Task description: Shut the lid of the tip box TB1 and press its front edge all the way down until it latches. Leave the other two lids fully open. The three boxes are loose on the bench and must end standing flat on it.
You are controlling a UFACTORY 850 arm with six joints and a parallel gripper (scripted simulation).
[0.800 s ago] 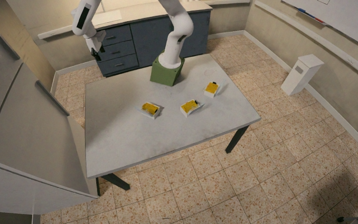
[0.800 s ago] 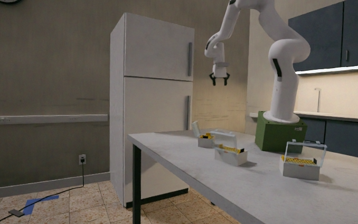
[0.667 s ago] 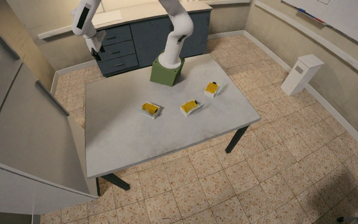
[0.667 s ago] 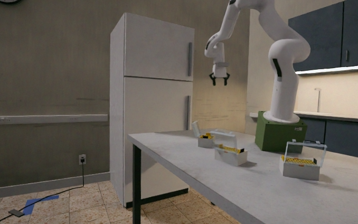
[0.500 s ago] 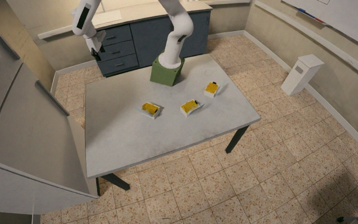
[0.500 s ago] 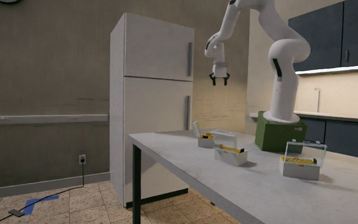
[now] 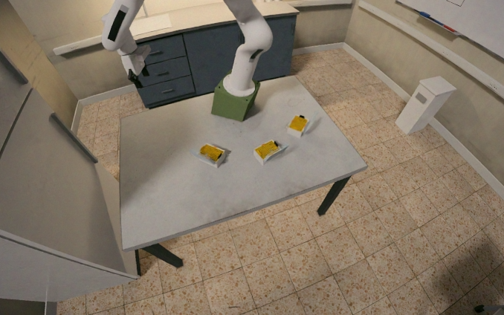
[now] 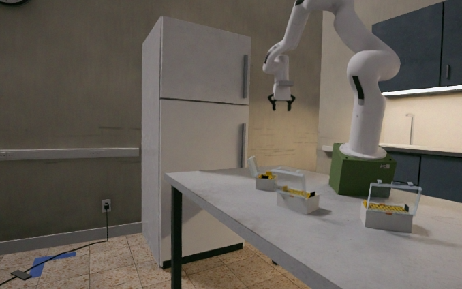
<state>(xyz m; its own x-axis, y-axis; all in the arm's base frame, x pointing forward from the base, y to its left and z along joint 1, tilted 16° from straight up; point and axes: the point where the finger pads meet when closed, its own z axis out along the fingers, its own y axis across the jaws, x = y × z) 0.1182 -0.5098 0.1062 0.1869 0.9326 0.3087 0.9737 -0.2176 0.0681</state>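
The gripper [image 8: 281, 104] hangs high above the surface [image 7: 191, 195], fingers spread wide with nothing between them, well apart from all three boxes and off to the fridge [image 8: 197, 71] side of the green base [image 7: 228, 107]. Three tip boxes stand flat on the surface with lids raised: one [image 7: 211, 153] toward the fridge, one [image 7: 267, 150] in the middle, one [image 7: 298, 124] beyond it, farthest from the base. Which is TB1 cannot be told.
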